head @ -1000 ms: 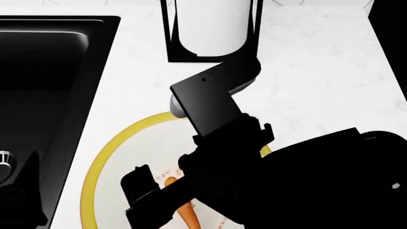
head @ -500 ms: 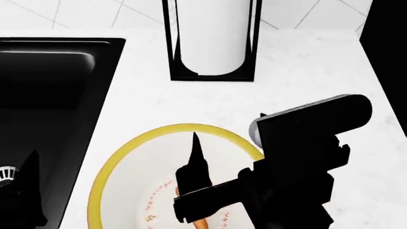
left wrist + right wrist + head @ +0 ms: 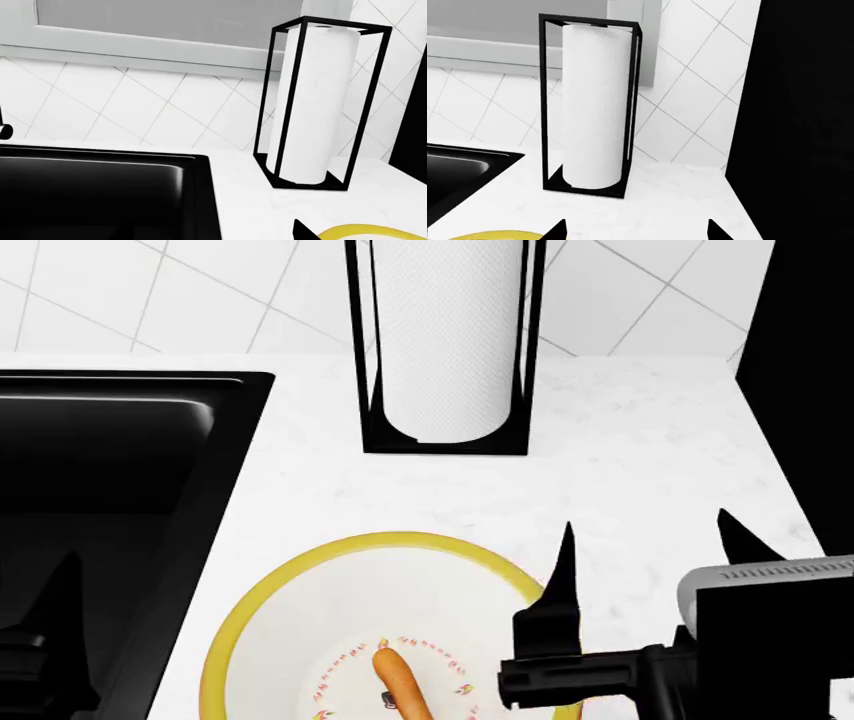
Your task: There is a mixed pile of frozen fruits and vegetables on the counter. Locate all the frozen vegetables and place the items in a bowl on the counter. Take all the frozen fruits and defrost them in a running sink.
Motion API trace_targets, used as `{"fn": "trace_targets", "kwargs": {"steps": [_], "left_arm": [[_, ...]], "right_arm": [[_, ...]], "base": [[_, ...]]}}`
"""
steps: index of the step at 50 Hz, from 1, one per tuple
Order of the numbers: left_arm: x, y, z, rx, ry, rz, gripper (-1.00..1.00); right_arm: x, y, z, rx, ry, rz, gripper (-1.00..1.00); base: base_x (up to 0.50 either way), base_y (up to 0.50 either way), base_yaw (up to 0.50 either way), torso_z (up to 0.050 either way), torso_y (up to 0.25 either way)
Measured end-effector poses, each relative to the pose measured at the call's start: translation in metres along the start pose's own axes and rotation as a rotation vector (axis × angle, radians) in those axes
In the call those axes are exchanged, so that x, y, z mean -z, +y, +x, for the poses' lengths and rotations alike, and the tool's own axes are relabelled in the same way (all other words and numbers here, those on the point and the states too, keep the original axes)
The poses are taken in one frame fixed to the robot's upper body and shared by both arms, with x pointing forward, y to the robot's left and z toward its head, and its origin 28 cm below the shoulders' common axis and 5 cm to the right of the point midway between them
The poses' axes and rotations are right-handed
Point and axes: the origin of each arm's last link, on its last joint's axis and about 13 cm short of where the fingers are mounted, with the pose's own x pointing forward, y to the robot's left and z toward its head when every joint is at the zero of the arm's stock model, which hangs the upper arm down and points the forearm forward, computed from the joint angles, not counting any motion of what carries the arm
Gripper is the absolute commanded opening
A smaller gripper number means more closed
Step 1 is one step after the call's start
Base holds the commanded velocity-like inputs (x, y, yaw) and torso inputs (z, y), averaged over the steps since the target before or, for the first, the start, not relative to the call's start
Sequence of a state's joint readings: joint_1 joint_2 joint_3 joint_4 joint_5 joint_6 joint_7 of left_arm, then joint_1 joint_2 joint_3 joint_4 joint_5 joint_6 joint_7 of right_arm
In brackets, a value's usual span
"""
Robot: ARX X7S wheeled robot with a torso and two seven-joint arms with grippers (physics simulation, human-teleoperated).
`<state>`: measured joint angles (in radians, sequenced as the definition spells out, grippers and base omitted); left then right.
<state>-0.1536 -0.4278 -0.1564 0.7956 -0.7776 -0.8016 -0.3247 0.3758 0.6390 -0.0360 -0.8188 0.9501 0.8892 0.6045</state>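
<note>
The white bowl with the yellow rim sits on the white counter beside the black sink. The small orange carrot lies loose inside it. My right gripper is open and empty, just right of the bowl; in the right wrist view its gripper points at the counter, with the bowl rim at one side. My left gripper hangs over the sink; the left wrist view shows one fingertip set wide near the bowl rim. Eggplant and pear are out of view.
A paper towel roll in a black wire holder stands at the back of the counter against the tiled wall. A tall black block closes off the counter's right end. The sink basin borders the bowl.
My right gripper has drawn back to the right, off the bowl, and the carrot now lies free in the bowl. The head view has tilted up toward the wall.
</note>
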Motion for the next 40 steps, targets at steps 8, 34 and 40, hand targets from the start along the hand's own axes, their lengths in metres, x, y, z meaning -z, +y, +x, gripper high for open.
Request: {"fn": "trace_targets", "kwargs": {"steps": [8, 34, 40], "left_arm": [[-0.001, 0.001, 0.001, -0.014, -0.015, 0.0, 1.0], [-0.004, 0.007, 0.002, -0.062, -0.015, -0.004, 1.0], [-0.004, 0.007, 0.003, -0.066, -0.012, -0.002, 1.0]], "right_arm": [[0.006, -0.008, -0.003, 0.051, 0.01, -0.006, 1.0], [0.005, -0.013, -0.01, 0.065, -0.021, -0.005, 1.0], [0.005, -0.013, -0.01, 0.061, -0.026, -0.007, 1.0]], "base": [[0.0, 0.0, 0.0, 0.0, 0.01], [0.02, 0.43, 0.0, 0.0, 0.0], [0.02, 0.5, 0.0, 0.0, 0.0]]}}
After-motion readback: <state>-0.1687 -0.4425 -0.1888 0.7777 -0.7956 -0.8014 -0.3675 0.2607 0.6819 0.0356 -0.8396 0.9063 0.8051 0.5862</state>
